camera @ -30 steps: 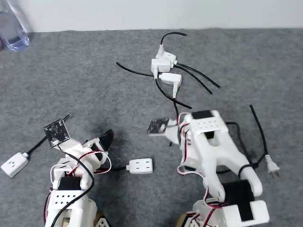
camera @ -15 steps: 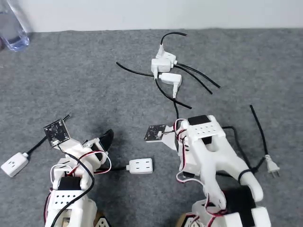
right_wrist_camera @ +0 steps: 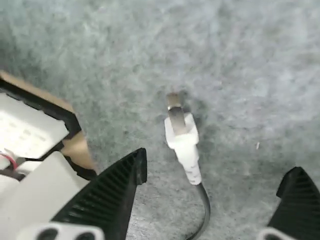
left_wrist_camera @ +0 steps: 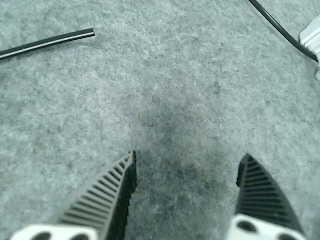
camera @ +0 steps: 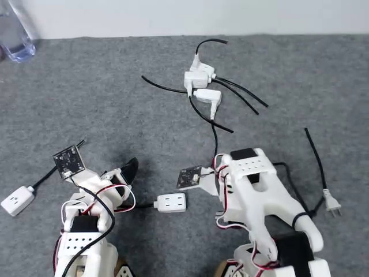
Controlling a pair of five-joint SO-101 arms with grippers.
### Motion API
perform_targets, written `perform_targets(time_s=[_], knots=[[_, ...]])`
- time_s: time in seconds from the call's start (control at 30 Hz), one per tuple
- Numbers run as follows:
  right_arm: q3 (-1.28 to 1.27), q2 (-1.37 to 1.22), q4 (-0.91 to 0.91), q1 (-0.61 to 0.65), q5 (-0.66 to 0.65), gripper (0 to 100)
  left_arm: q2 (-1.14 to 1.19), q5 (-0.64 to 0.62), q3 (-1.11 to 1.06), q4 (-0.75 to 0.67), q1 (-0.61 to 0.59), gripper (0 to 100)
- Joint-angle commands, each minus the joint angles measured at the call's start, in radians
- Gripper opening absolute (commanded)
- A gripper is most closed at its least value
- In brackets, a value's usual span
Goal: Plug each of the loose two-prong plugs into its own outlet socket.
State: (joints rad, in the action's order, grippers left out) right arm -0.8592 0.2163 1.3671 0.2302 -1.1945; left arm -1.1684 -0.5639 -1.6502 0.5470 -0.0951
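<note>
A white two-prong plug [right_wrist_camera: 181, 135] on a black cord lies on the grey carpet, prongs pointing away from the wrist. My right gripper [right_wrist_camera: 217, 165] hangs open above it, one black finger on either side and neither touching it. In the high view the right arm [camera: 253, 173] covers that plug. A white socket [camera: 171, 202] lies between the two arms. My left gripper [left_wrist_camera: 189, 157] is open over bare carpet, and its dark finger [camera: 130, 170] points away from the socket. Another loose plug [camera: 331, 203] lies at the right, and a second socket [camera: 17, 200] at the near left.
At the far middle a white socket block [camera: 199, 78] touches a white plug [camera: 209, 96], with black cords fanning out around them. A cut cord end [left_wrist_camera: 50, 42] lies ahead of the left gripper. A clear bottle [camera: 14, 34] stands in the far left corner.
The right arm has drawn its wrist back toward the near edge, closer to the middle socket. The left arm has stayed still.
</note>
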Motion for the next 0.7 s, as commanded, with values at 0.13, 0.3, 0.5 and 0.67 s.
perform_targets(time_s=[0.13, 0.3, 0.5, 0.67], knots=[[-0.109, 0.03, -0.025, -0.061, -0.16, 33.2, -0.011, 0.005, 0.001, -0.058, 0.006, 31], [-0.147, 0.03, -0.076, -0.061, -0.175, 28.4, -0.011, 0.005, -0.012, -0.086, 0.005, 31], [-0.144, 0.036, -0.058, 0.027, -0.135, 28.4, -0.011, 0.005, -0.012, -0.086, 0.005, 31], [-0.12, 0.16, -0.01, 0.173, -0.017, 28.4, -0.011, 0.005, -0.012, -0.086, 0.005, 31]])
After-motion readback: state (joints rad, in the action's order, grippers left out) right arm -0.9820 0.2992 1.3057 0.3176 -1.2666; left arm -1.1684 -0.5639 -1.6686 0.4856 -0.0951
